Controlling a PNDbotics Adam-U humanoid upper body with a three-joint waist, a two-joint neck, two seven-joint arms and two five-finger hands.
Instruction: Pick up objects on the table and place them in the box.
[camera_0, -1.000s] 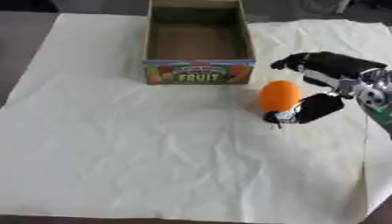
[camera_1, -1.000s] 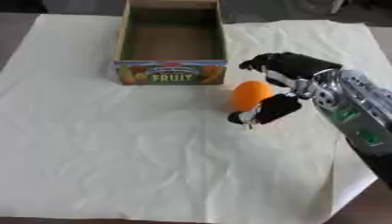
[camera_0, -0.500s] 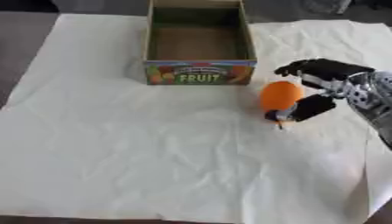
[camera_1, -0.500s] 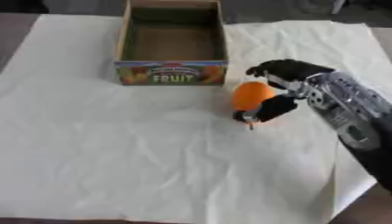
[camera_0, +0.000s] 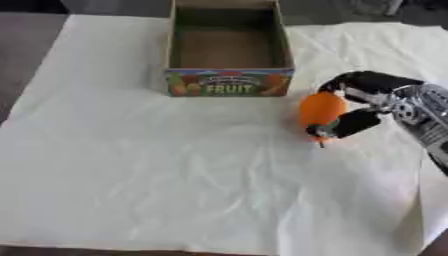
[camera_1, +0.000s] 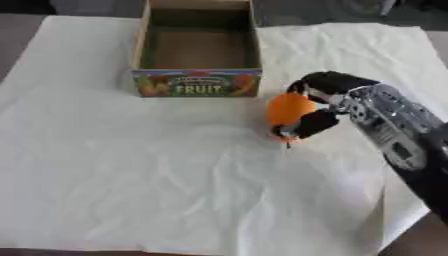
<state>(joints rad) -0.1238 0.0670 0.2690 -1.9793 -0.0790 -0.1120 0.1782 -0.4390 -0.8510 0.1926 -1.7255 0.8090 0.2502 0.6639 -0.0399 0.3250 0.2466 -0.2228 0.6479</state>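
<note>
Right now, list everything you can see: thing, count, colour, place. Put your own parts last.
box: one, brown cardboard with a colourful fruit label on its front, open top, nothing visible inside, far centre of the table.
orange: one, orange, round, right of the box's front corner, in the right robot hand.
sheet: one, cream, creased, covering most of the table.
table: one, dark, bare at the far left edge.
right robot hand: one, black with silver, coming in from the right, fingers behind the orange and thumb in front of it.
left robot hand: not in view.
</note>
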